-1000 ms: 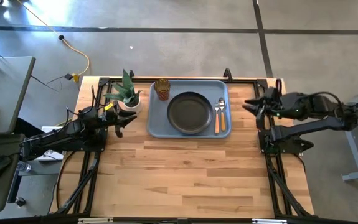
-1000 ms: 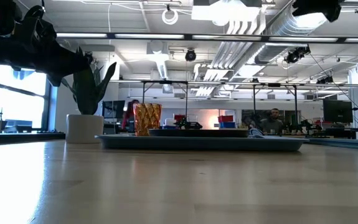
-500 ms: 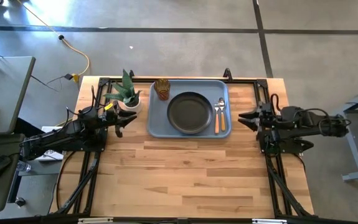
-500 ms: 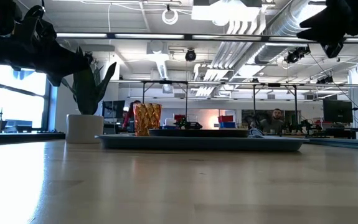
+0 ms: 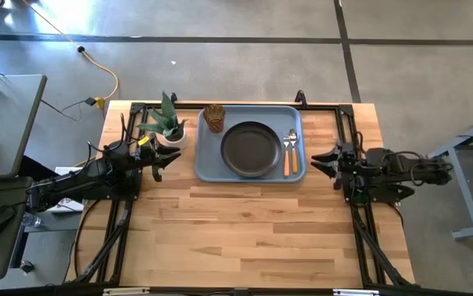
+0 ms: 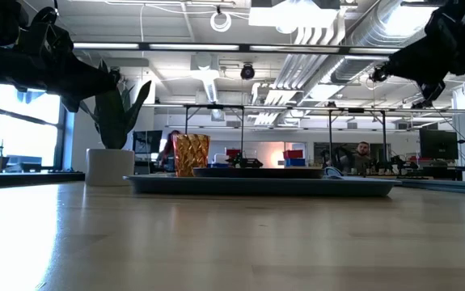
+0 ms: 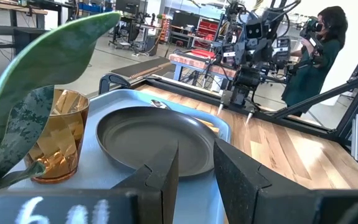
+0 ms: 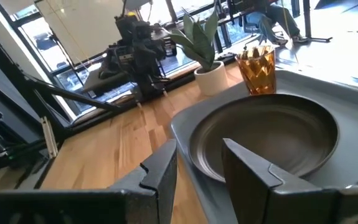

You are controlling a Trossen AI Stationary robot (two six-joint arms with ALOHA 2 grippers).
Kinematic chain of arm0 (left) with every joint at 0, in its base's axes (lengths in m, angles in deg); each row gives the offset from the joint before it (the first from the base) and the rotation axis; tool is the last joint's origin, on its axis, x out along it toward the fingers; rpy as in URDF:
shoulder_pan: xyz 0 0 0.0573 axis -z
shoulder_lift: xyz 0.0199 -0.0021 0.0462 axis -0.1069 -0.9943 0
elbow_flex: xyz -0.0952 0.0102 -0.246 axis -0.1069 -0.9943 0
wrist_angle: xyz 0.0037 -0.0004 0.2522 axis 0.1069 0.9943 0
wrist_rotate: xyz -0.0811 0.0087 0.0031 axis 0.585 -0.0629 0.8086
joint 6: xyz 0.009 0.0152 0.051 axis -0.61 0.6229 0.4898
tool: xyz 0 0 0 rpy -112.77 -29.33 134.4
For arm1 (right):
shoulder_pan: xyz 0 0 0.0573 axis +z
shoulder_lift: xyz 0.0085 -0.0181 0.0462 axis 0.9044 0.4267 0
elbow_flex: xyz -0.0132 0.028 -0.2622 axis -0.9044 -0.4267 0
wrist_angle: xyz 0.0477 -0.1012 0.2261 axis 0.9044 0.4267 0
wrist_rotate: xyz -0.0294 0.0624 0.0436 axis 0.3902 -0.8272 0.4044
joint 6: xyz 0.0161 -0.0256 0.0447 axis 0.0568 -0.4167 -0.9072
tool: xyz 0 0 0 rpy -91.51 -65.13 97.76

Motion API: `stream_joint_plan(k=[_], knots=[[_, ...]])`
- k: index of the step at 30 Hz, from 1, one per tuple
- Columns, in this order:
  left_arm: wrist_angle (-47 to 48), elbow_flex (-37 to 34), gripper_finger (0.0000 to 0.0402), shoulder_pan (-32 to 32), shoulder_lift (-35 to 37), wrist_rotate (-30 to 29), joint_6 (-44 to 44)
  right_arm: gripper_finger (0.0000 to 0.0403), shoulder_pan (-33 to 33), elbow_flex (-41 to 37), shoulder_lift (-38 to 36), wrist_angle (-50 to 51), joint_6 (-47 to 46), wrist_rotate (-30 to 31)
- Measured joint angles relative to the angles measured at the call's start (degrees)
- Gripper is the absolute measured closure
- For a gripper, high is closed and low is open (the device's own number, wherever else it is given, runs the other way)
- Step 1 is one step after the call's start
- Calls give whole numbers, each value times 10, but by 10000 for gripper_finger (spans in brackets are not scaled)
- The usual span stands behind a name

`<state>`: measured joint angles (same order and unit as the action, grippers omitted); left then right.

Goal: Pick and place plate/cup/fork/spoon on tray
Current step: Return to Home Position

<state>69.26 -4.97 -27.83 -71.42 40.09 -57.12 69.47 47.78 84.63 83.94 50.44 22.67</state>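
Note:
The blue-grey tray (image 5: 207,168) lies at the table's far middle. On it rest the dark plate (image 5: 251,149), the amber cup (image 5: 214,117) upright in the far left corner, and the fork (image 5: 285,156) and spoon (image 5: 294,150) side by side along the right rim. My left gripper (image 5: 160,159) hovers open and empty left of the tray, and its wrist view shows the plate (image 7: 147,140) and cup (image 7: 57,140) ahead. My right gripper (image 5: 318,160) hovers open and empty right of the tray, facing the plate (image 8: 266,140).
A white pot with a green plant (image 5: 169,127) stands at the far left, close to the tray's left rim and my left gripper. Bare wood (image 5: 252,230) spans the table's near half. People show in the room beyond the table (image 6: 361,158).
My right gripper has drawn back toward the table's near edge and come down, its arm folding toward the right edge. It stays open and empty. The tableware on the tray has not moved.

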Motion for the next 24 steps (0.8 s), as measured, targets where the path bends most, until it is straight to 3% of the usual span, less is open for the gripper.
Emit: stream_joint_plan(k=[12, 24], knots=[[0, 0, 312, 0, 0, 0, 0, 286, 0, -107, -11, -129, -29, -29], [0, 0, 312, 0, 0, 0, 0, 286, 1, -108, -11, -142, -24, -45]])
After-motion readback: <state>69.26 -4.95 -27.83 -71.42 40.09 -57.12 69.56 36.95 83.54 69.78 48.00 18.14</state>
